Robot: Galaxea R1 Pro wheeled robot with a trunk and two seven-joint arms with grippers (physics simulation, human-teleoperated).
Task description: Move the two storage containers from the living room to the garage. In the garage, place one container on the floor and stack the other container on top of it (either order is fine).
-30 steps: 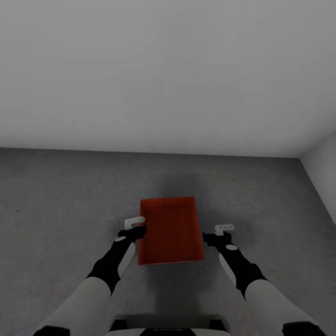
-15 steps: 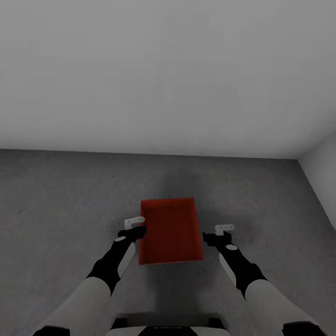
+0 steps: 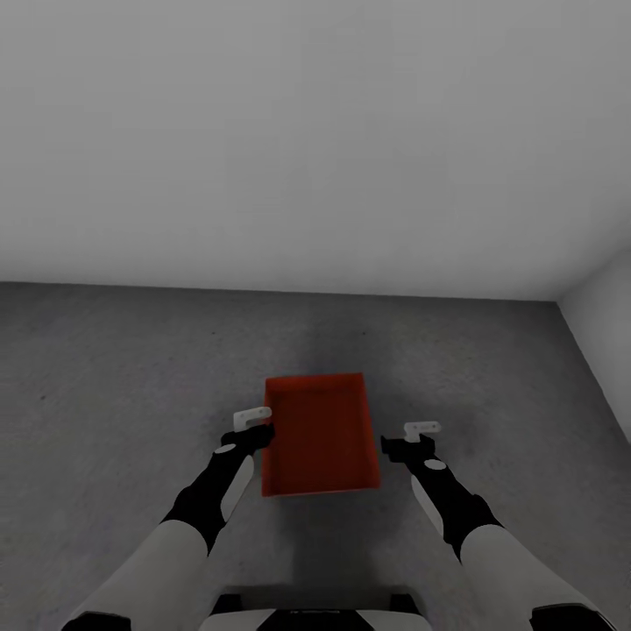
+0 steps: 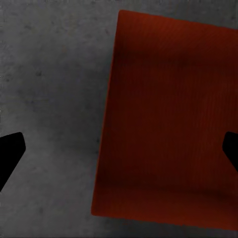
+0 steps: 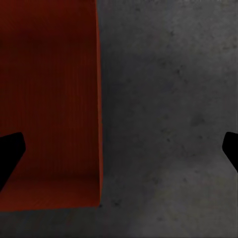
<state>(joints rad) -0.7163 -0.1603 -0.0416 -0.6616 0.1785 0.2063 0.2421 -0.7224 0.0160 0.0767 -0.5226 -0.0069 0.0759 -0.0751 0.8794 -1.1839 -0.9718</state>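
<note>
Container [image 3: 321,434] between spread end effectors

Obstacle: one orange-red storage container [image 3: 321,434], open-topped, sitting on the grey concrete floor [image 3: 114,377] between the left gripper [image 3: 252,419] and the right gripper [image 3: 421,431], both with jaws spread; its bare interior is reachable from above. Free room: bare floor on every side of the container. Boundaries: white wall [image 3: 289,140] beyond it, side wall [image 3: 605,315] to the right.
</note>
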